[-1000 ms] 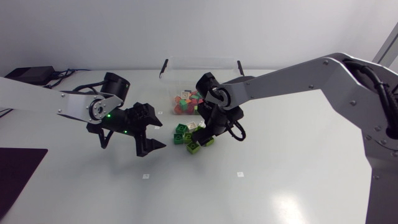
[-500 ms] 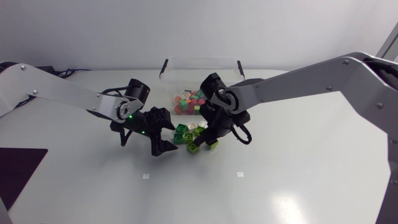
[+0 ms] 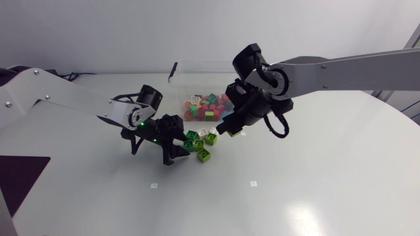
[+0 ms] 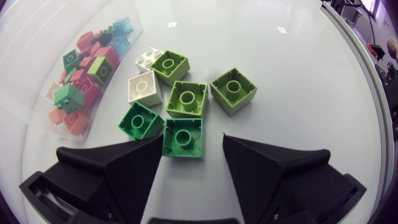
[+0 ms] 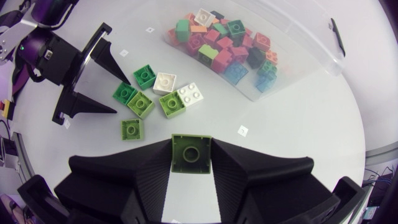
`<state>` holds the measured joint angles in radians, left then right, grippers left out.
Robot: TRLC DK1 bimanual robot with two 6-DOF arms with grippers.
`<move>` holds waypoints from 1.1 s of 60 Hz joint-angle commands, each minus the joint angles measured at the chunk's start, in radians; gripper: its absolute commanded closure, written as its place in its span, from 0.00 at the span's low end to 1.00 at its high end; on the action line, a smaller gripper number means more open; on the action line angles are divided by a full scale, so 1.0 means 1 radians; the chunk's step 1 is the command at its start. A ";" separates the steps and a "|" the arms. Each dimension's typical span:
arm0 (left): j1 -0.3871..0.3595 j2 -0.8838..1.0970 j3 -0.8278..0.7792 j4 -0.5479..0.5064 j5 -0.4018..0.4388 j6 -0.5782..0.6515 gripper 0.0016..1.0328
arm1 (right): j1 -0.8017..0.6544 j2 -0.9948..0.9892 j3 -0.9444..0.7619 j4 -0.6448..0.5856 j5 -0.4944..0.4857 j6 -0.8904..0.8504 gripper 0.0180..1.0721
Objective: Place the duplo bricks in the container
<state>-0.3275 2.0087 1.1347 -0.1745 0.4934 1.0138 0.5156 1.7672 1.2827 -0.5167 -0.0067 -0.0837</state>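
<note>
While wedge-shaped left fingers (image 4: 112,177) stand spread, right fingers (image 5: 134,183) pinch a square, studded lime brick (image 5: 191,154).

The right gripper (image 5: 191,147) lifts away from the table and moves nearer the container (image 3: 244,67), a light green brick (image 5: 191,155) gripped in it. The left gripper (image 4: 193,140) also comes closer to the container.

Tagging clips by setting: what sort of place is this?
Likely a robotics lab: left gripper, and right gripper holding a green brick, over a white table with duplo bricks beside a clear container.
</note>
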 commanded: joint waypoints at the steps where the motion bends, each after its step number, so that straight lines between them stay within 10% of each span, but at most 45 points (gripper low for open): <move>1: -0.013 0.036 0.025 0.000 0.010 -0.017 0.54 | -0.012 -0.035 0.009 -0.023 -0.004 -0.019 0.72; 12: -0.028 0.036 0.014 -0.013 0.008 -0.017 0.70 | -0.040 -0.058 0.073 -0.034 -0.019 0.001 0.72; 66: 0.015 -0.334 0.063 -0.223 0.013 -0.050 0.70 | -0.141 0.072 0.282 0.227 -0.124 0.140 0.72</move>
<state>-0.3191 1.7023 1.1500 -0.3893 0.4973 0.9939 0.3828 1.7851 1.5311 -0.3080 -0.1276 0.0273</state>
